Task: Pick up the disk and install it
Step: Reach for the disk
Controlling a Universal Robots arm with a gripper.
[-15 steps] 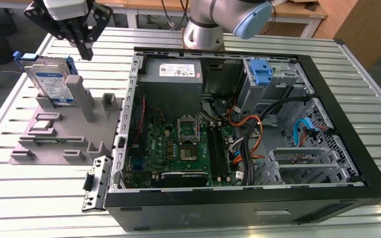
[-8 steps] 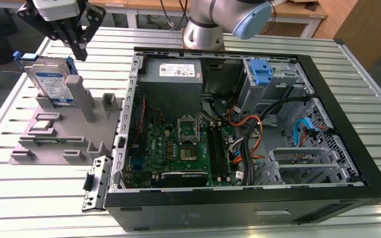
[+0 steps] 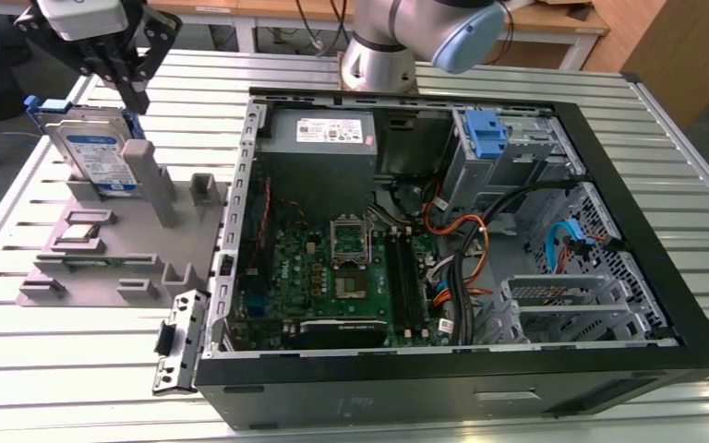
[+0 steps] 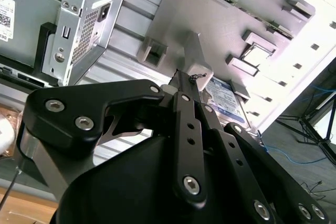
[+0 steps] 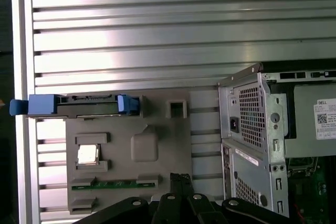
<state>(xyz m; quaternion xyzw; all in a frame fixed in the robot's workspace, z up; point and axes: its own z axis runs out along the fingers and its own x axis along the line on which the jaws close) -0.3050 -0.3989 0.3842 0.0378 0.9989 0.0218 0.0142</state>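
The disk point(image 3: 93, 152) stands on edge in a slot of the grey holder point(image 3: 121, 263), left of the open computer case in the exterior view. Its white-and-blue label faces forward and a blue carrier frames it. My gripper point(image 3: 134, 94) hangs just above the disk's top edge, slightly toward the exterior view's right, not touching it. The black fingers meet at their tips with nothing between them, as in the first wrist view point(image 5: 181, 178) and the second wrist view point(image 4: 187, 78). From above, the disk point(image 5: 86, 106) shows as a thin blue-ended bar; its label point(image 4: 229, 102) shows past the fingers.
The open computer case point(image 3: 650, 185) fills the exterior view's right, with a grey power-supply box point(image 3: 324, 134) and a blue bracket point(image 3: 487, 134) in a drive bay at the back. A loose metal side bracket point(image 3: 176, 346) lies by the case. The slatted metal table point(image 3: 71, 369) carries everything.
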